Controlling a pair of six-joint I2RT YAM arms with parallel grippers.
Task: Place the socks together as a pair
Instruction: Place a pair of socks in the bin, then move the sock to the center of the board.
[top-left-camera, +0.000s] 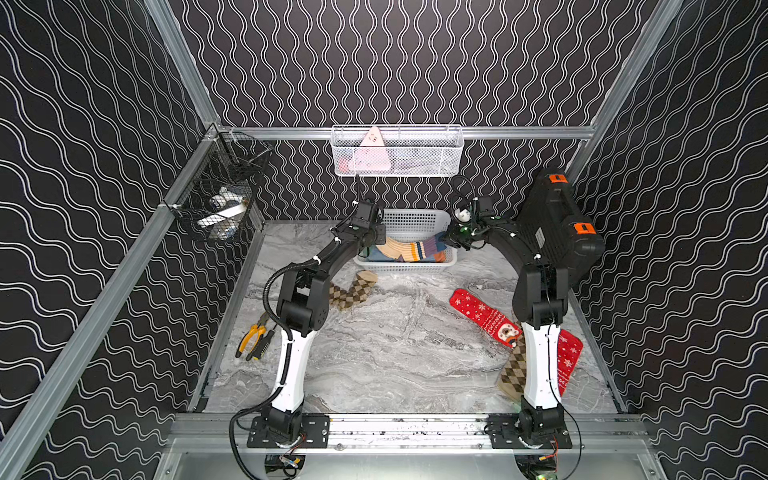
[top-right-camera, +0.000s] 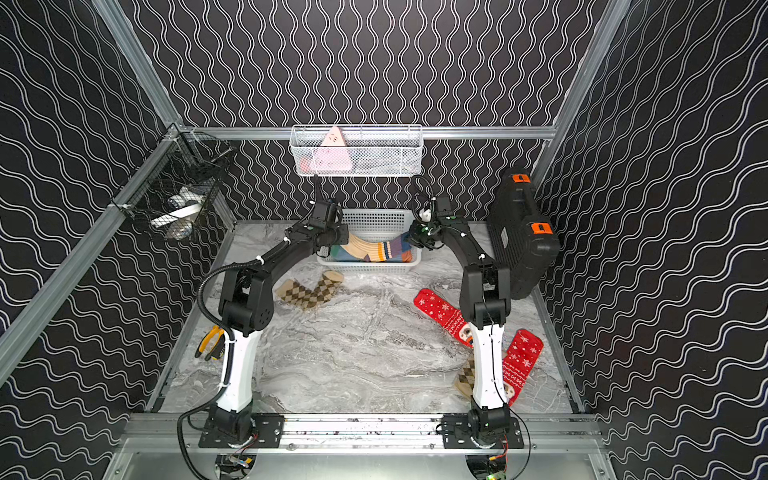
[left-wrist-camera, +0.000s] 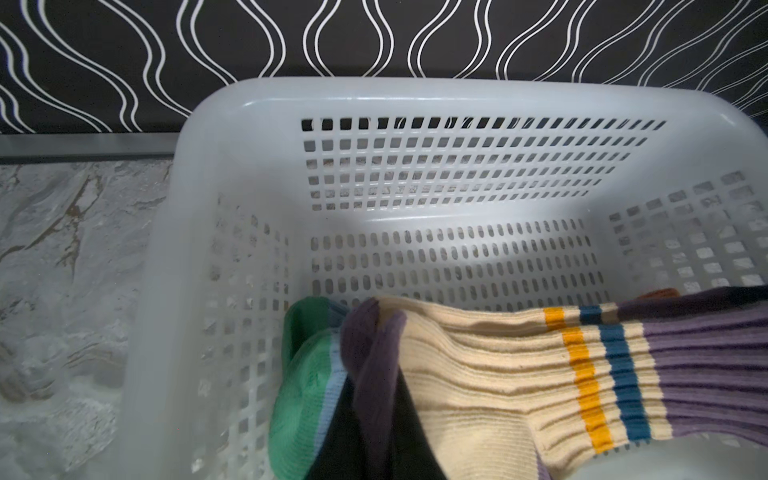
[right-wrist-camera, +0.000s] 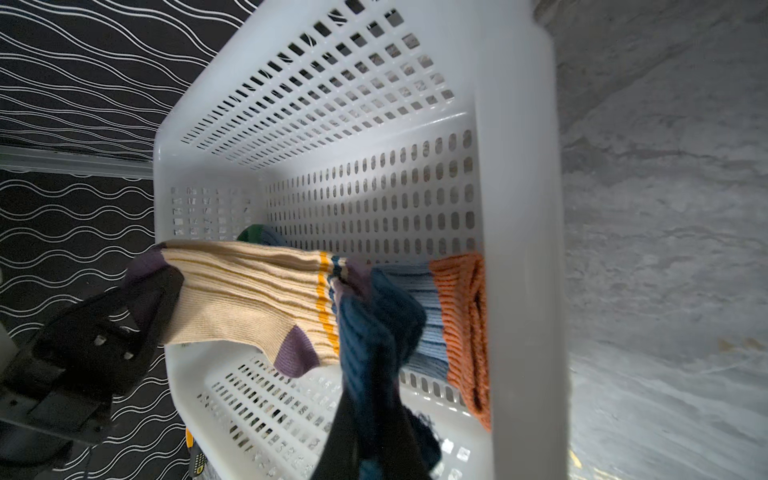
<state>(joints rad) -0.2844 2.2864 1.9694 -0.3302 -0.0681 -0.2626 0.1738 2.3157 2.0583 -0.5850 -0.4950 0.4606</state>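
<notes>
A cream sock (top-left-camera: 399, 249) (top-right-camera: 365, 249) with orange and teal stripes hangs stretched over the white plastic basket (top-left-camera: 407, 268) (top-right-camera: 370, 268). My left gripper (left-wrist-camera: 376, 415) (top-left-camera: 372, 245) is shut on its purple toe. My right gripper (right-wrist-camera: 370, 415) (top-left-camera: 446, 240) is shut on its teal cuff. In the left wrist view the cream sock (left-wrist-camera: 478, 374) shows two overlapping layers. Blue socks with orange cuffs (right-wrist-camera: 432, 316) and green toes (left-wrist-camera: 299, 374) lie in the basket underneath. On the table lie two tan argyle socks (top-left-camera: 353, 293) (top-left-camera: 513, 370) and two red Christmas socks (top-left-camera: 482, 313) (top-left-camera: 569, 357).
A black tool case (top-left-camera: 557, 232) leans at the right wall beside the right arm. Orange-handled pliers (top-left-camera: 253, 336) lie near the left arm's base. A black wire basket (top-left-camera: 220, 195) hangs on the left rail, and a white wire basket (top-left-camera: 397, 151) on the back wall.
</notes>
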